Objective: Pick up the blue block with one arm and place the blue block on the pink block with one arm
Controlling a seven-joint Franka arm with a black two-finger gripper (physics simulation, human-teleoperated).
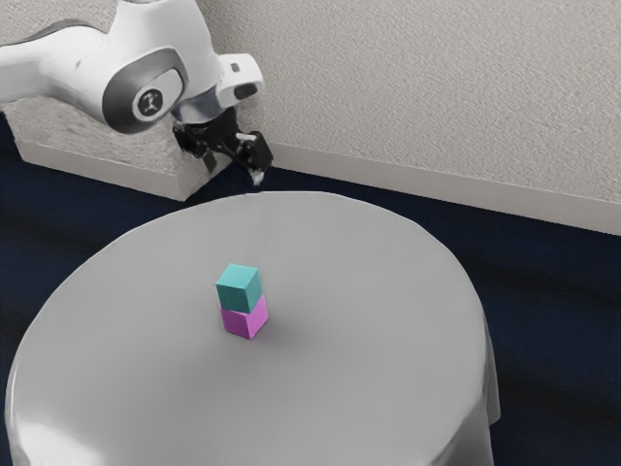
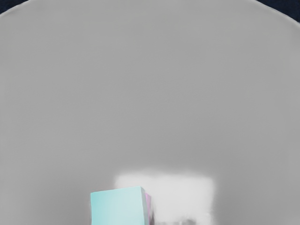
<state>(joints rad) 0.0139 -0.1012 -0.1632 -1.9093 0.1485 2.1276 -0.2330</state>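
Sitting level atop pink block (image 1: 244, 320), blue block (image 1: 239, 286), gripper (image 1: 234, 165) well apart

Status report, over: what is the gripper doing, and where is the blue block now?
Gripper open, empty, up by the table's far edge. Blue block sits on pink block, stack upright. No obstacle seen near stack.

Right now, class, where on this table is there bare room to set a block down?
The blue block sits on the pink block mid-table, the only taken spot. Around them the table is bare out to its rim on every side, widest toward the exterior view's right. The open gripper hangs above the far rim.
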